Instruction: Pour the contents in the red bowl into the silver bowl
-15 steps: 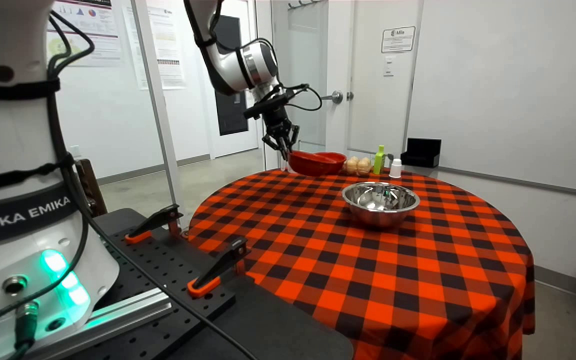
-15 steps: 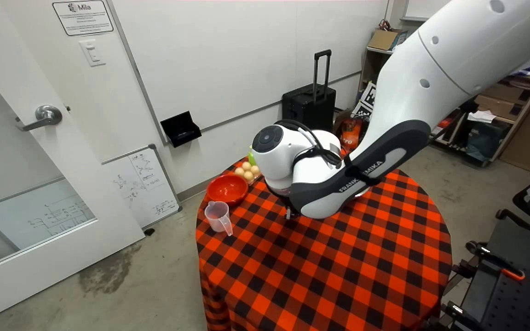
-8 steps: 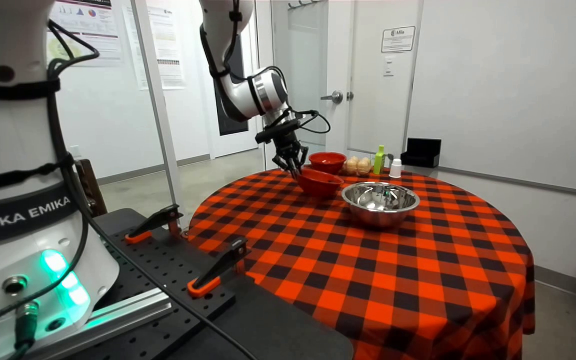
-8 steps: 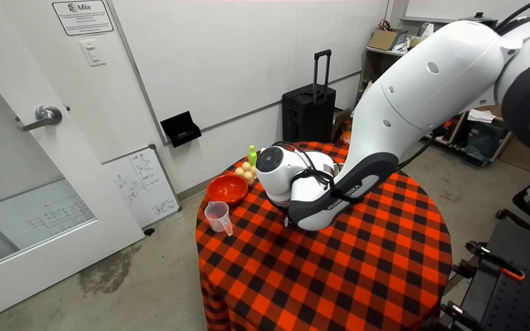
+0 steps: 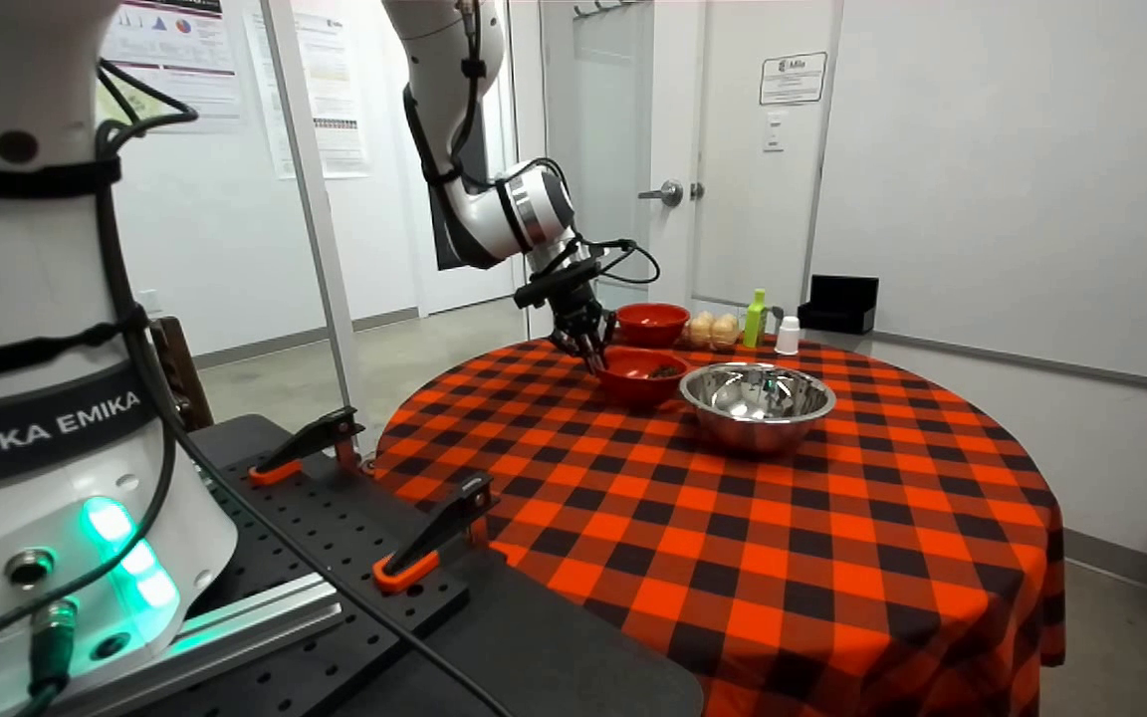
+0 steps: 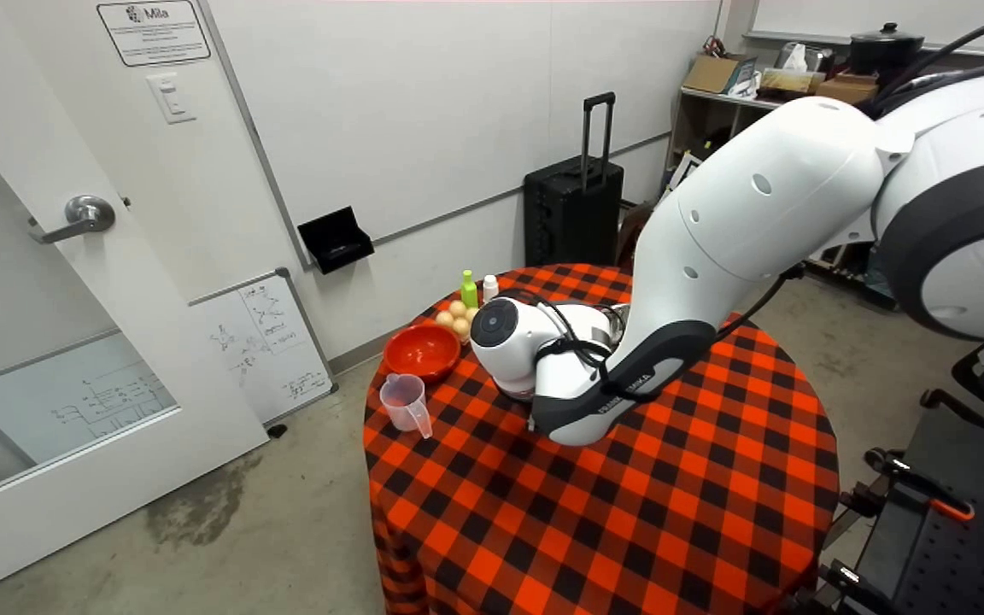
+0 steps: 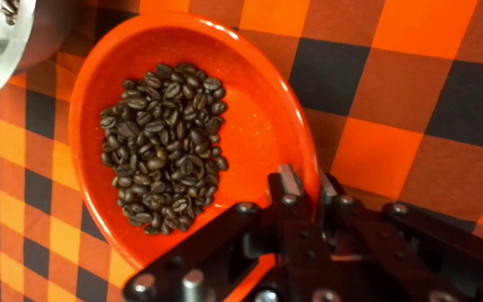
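Note:
The red bowl is beside the silver bowl in an exterior view. Dark brown coffee beans lie heaped to one side of the red bowl in the wrist view. My gripper has its fingers on both sides of the red bowl's rim. In the wrist view the gripper is shut on that rim, one finger inside and one outside. The silver bowl's rim shows at the wrist view's top left, with a few beans inside. I cannot tell whether the red bowl touches the table.
A brighter red bowl stands behind, with eggs, a green bottle and a white bottle beyond it. A clear measuring cup stands near the edge of the round checkered table.
My gripper has come down with the red bowl, moving slightly toward the silver bowl. The red bowl looks more level now, and its beans have come into sight in an exterior view.

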`<state>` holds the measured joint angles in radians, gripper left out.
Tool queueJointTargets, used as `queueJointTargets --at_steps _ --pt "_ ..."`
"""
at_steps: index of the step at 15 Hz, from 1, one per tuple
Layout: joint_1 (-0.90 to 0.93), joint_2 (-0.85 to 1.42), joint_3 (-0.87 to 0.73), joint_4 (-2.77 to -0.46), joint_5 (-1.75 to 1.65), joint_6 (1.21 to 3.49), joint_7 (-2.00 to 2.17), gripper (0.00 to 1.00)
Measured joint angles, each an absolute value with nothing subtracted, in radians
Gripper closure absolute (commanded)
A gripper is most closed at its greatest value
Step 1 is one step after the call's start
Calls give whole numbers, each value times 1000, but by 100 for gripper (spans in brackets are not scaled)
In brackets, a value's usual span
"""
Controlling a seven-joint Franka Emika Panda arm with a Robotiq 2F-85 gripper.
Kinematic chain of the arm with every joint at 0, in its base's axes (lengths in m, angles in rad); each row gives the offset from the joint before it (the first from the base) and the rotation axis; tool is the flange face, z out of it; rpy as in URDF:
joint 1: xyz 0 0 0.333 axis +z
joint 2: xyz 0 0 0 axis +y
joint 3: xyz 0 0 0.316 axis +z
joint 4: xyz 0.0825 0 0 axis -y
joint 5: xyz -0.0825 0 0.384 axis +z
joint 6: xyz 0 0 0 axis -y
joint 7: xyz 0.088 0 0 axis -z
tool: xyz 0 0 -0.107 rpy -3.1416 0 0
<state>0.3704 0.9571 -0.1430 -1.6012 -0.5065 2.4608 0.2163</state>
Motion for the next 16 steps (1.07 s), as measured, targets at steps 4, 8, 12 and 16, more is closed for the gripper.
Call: queueJointTargets --at_steps 4,8,12,16 --pt "380 970 -147 -1595 -507 2461 216 49" --pt "380 970 -147 -1595 -507 2461 214 18" --pt "375 962 -144 -1595 -497 2460 214 0" --pt "316 910 -110 -1597 -390 2408 192 0"
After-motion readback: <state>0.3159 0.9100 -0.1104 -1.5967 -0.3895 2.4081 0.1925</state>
